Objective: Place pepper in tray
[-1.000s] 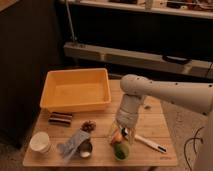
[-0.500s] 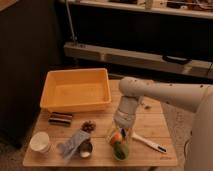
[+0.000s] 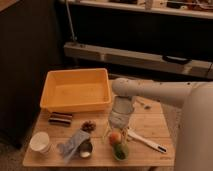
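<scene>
Wooden slatted table (image 3: 156,122) in a dim room. At its 5 o'clock, the dark green pepper (image 3: 119,149) sits in a pale green dish (image 3: 123,157), beside an orange fruit (image 3: 115,138). The gripper (image 3: 118,129) hangs just above, jaws spread and empty, seemingly poised to descend. The yellow tray (image 3: 75,106) waits at 10 o'clock.

1. The white arm (image 3: 160,92) enters from the right side of the scene and stretches to the left, ending in a rounded joint near the middle.
2. At this joint the wrist (image 3: 121,111) turns down at a slant.
3. The gripper (image 3: 117,133) hangs below the wrist, pointing downward, at the near middle of the scene.
4. Its two fingers (image 3: 107,131) stand well apart, spread wide.
</scene>
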Controlling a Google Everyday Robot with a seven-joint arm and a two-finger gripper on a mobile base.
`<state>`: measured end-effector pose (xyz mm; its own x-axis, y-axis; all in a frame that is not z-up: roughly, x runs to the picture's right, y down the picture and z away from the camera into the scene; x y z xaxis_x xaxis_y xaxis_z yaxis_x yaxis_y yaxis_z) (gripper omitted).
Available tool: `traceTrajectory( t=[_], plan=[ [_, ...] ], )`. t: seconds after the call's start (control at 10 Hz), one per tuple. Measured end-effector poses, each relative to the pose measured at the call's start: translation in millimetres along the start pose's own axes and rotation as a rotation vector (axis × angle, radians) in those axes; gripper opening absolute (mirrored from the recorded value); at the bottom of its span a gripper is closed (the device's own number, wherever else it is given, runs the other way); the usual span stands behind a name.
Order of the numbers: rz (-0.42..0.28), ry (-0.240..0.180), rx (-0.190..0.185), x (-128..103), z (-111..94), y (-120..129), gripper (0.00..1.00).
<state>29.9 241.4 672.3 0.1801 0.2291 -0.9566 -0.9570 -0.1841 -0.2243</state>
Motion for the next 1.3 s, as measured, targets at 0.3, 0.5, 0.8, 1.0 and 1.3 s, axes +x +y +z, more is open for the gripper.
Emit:
traceTrajectory(
  t=[0.3, 0.5, 0.8, 1.0, 1.3],
  plan=[
    [-0.002, 0.016, 0.007, -1.9, 4.3, 2.9, 0.65],
    [0.000, 0.025, 0.005, -1.4, 7.0, 2.0, 0.65],
    [-0.010, 0.027, -0.002, 3.3, 5.6, 5.5, 0.65],
    [-0.023, 0.027, -0.012, 8.8, 6.0, 8.8, 0.65],
    [-0.030, 0.029, -0.026, 13.0, 7.9, 9.3, 0.65]
  ],
)
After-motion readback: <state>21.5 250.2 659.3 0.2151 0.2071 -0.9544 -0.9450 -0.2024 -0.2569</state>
